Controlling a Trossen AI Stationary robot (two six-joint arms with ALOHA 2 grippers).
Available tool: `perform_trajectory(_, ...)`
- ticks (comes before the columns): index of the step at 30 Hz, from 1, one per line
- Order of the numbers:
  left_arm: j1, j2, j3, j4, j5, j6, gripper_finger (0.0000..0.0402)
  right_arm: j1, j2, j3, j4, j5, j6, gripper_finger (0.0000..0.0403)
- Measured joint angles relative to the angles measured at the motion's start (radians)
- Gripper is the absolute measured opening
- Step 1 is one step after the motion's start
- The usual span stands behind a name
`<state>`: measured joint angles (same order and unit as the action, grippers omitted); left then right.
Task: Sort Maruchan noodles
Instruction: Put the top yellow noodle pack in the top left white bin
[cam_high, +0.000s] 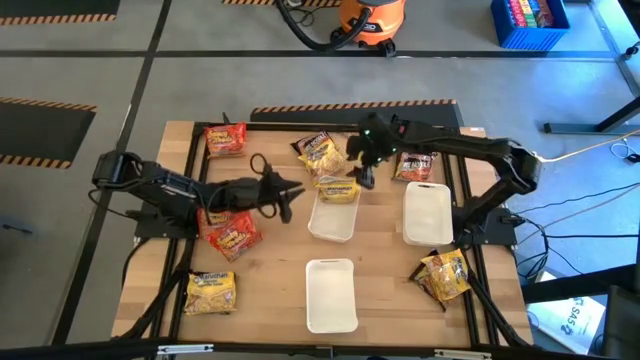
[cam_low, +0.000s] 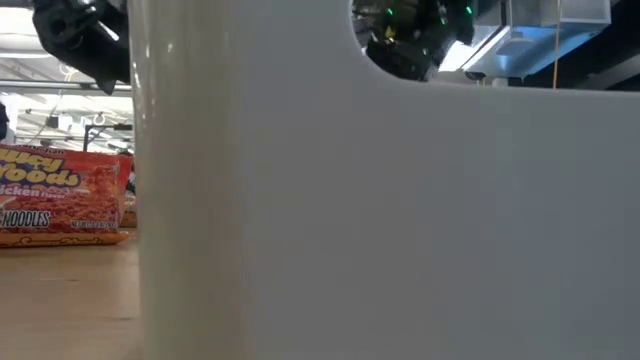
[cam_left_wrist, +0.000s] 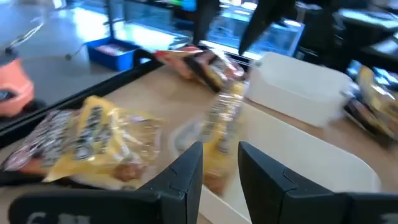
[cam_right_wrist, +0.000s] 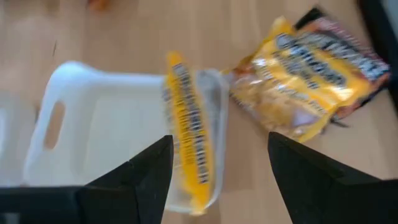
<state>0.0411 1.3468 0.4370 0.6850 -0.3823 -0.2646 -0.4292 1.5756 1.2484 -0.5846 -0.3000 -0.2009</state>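
The wooden table is seen from above with three white trays laid on it: one near the middle, one to its right and one toward the near edge. The Maruchan noodles are scattered around them: a yellow packet is propped on the far rim of the middle tray, a second yellow packet lies just beyond it, red packets are placed at the far left corner and under the left arm, a further yellow one lies at the near left, and another at the near right. The right gripper is held above the propped packet with its fingers spread and nothing between them. The left gripper is stationed just left of the middle tray, its fingers parted narrowly around nothing.
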Motion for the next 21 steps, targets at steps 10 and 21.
perform_trajectory(10,0.276,0.0,0.043,-0.165,0.271,-0.045,0.0165,-0.124,0.0,-0.189,0.289,-0.112,0.072,0.0241)
perform_trajectory(21,0.598,0.114,0.35,-0.563,0.527,0.035,0.0241,-0.171,0.078,-0.198,0.417,-0.122,-0.013,0.0241)
